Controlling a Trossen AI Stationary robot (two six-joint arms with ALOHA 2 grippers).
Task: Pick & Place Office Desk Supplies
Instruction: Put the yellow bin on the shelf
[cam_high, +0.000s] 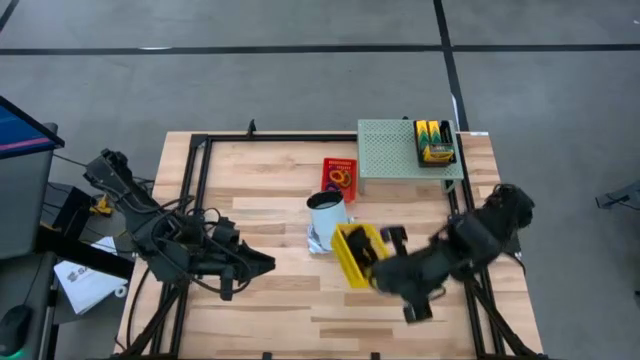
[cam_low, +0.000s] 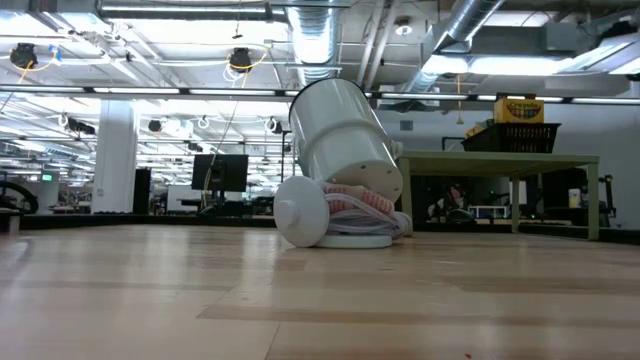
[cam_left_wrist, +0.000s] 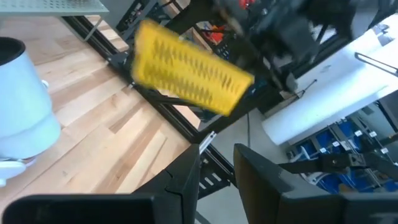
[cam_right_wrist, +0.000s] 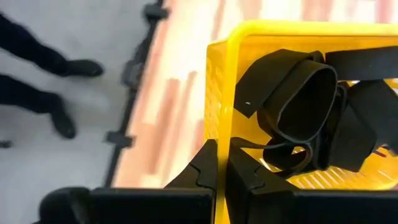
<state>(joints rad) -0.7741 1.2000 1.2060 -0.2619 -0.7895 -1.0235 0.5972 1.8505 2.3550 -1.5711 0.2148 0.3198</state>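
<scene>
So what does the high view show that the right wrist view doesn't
Only the high view shows the white cup, the red tray of rubber bands, the green shelf with the crayon box, and the idle left gripper. Only the right wrist view shows a person's legs. Both show the yellow bin, its wall pinched by the right gripper.

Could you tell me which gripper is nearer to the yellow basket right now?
Right. The right gripper is shut on the yellow basket wall. The left gripper hangs off to its side, apart.
</scene>
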